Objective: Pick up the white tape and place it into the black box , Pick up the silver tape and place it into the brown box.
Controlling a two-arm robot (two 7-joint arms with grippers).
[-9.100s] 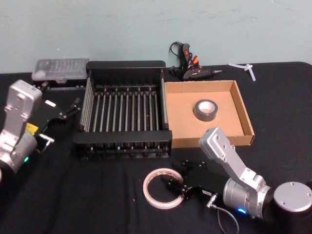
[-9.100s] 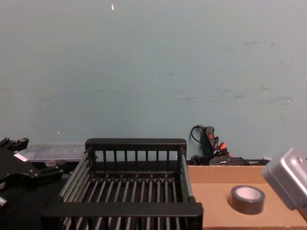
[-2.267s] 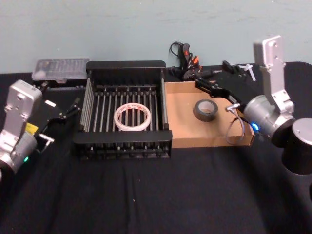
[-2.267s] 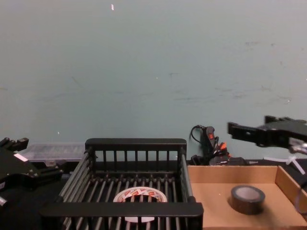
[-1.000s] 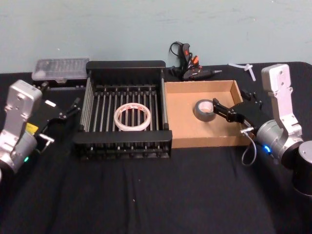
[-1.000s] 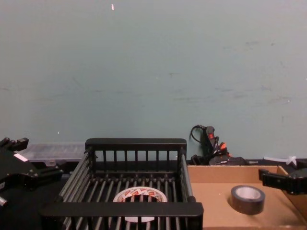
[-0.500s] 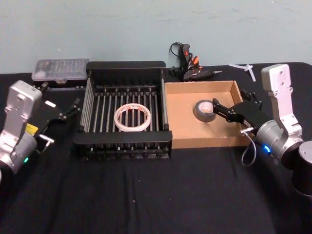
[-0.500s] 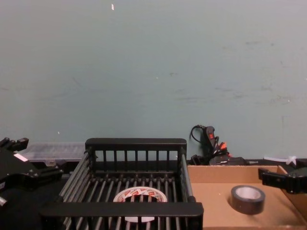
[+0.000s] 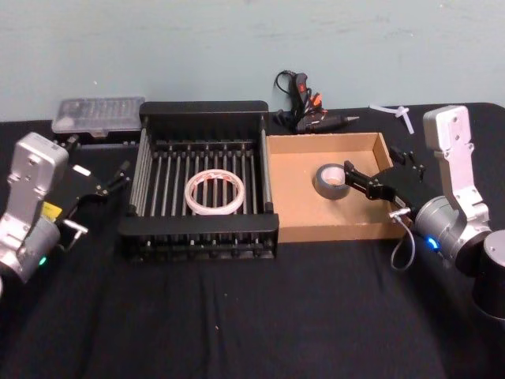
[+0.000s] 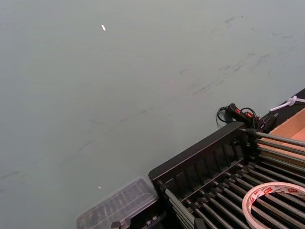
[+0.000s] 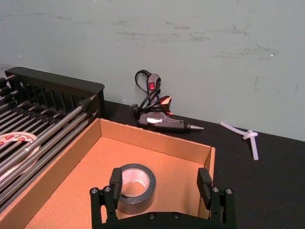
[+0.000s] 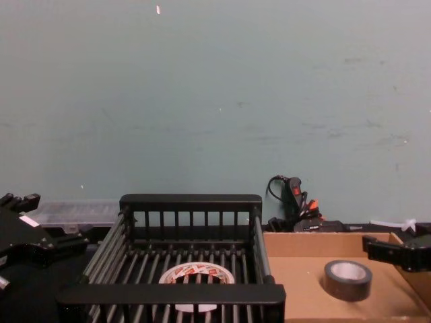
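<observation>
The small thick roll of dull silver tape (image 9: 332, 180) lies flat on the floor of the shallow brown cardboard box (image 9: 293, 207), just beside the right hand (image 9: 353, 182), whose fingers (image 11: 116, 179) stand apart over the box, one at the roll's edge. The large thin white ring of tape (image 9: 213, 193) rests inside the black slatted plastic crate (image 9: 203, 110). The left hand (image 9: 120, 174) hangs apart-fingered left of the crate.

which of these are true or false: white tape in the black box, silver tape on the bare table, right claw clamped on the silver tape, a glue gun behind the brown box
1. The white tape lies in the black box. True.
2. The silver tape sits on the bare table. False: it lies on the floor of the brown box.
3. The right claw is clamped on the silver tape. False: it is open, with the roll beside one finger.
4. A glue gun lies behind the brown box. True.
</observation>
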